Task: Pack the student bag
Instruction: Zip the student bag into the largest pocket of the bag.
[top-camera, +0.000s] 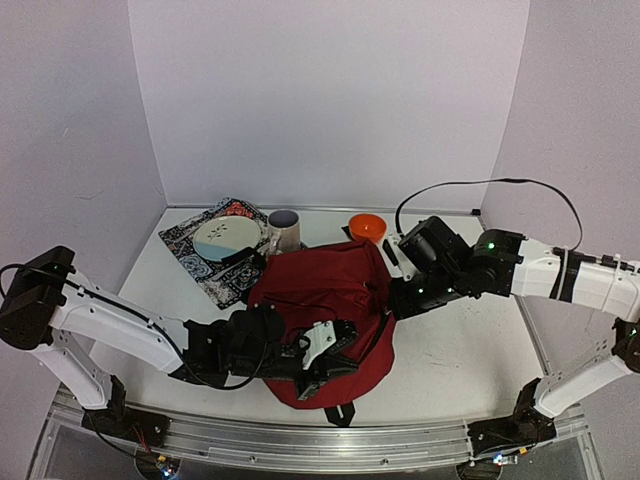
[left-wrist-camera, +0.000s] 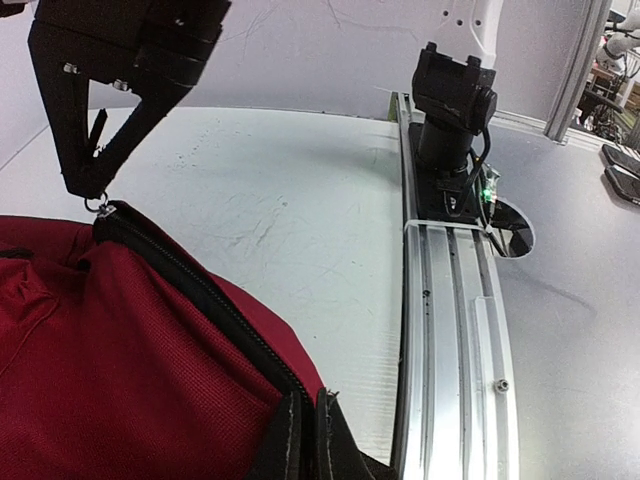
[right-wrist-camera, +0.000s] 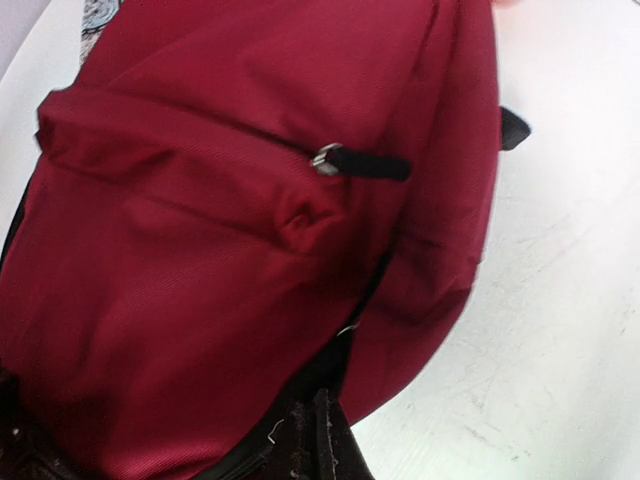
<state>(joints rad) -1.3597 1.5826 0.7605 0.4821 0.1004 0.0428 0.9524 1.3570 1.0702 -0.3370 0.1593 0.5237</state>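
Bottom centre in its wrist view, the left gripper (left-wrist-camera: 86, 190) is pinching the black zip edge of the large dark red fabric backpack (left-wrist-camera: 120, 370). The overhead view is showing the backpack lying mid-frame on the white table (top-camera: 450, 350), the right gripper (top-camera: 398, 288), pressed together, at its right edge; the right wrist view alone is catching a black zip pull (right-wrist-camera: 365, 163).

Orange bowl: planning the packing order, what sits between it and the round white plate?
A pale cylindrical cup with a dark rim, seen in the top view.
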